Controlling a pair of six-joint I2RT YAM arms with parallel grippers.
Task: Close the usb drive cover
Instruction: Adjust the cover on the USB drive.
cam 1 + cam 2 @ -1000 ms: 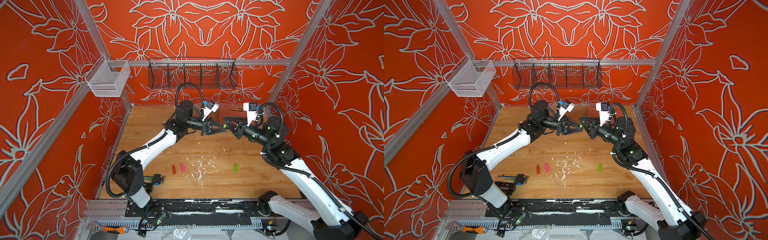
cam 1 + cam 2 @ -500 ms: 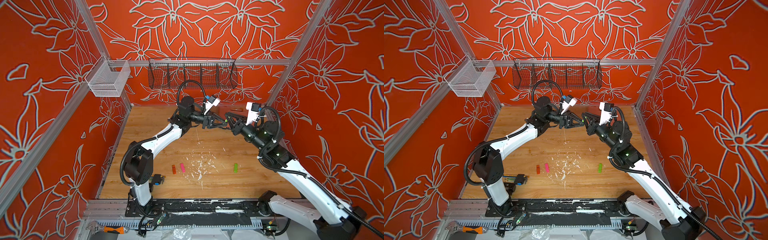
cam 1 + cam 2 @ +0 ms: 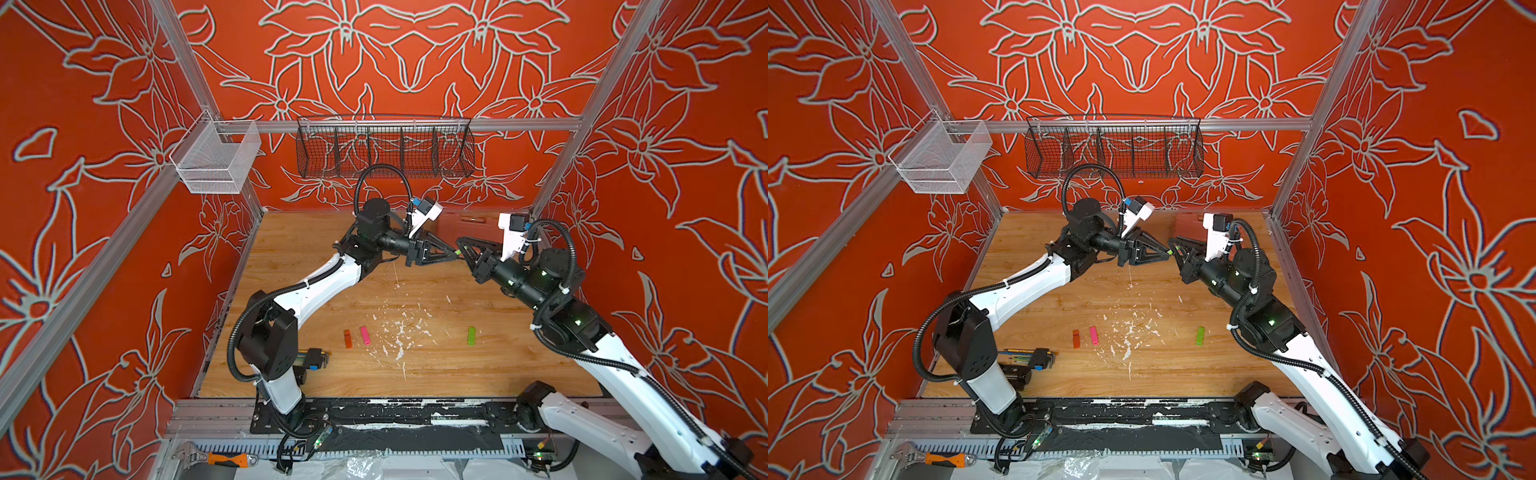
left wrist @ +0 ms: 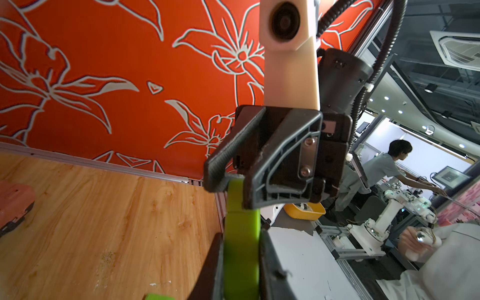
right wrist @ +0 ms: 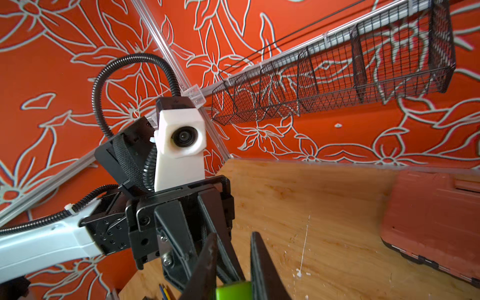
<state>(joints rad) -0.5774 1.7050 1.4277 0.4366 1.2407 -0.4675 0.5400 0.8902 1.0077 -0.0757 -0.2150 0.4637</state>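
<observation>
Judging from how the parts stand, the closing step itself is in hand. The green usb drive (image 4: 241, 259) is held clear of the table (image 3: 498, 365), in the air over its rear half, between the two arms, whose tips are seen meeting in both top views. The left gripper (image 4: 241, 239) is closed narrowly on the drive's body, with one finger on each flat side. The right gripper (image 4: 232, 187) is pinched on the cover (image 4: 235, 197), the jaws set only as far apart as the cover is thick. The same green piece is seen between its fingers (image 5: 206, 262) in the right wrist view. Cover and body are lined up end to end, and a thin seam is visible where they meet. Whether the cover is pushed fully home cannot be told from these views.

The task is assessed as nearly complete. The next move is judged to call for a short, straight push along the drive's length, with both grips firm and no twist allowed. A slant could jam the cover or lever the drive out of the left grip. Once seating is confirmed, one grip may be released.
</observation>
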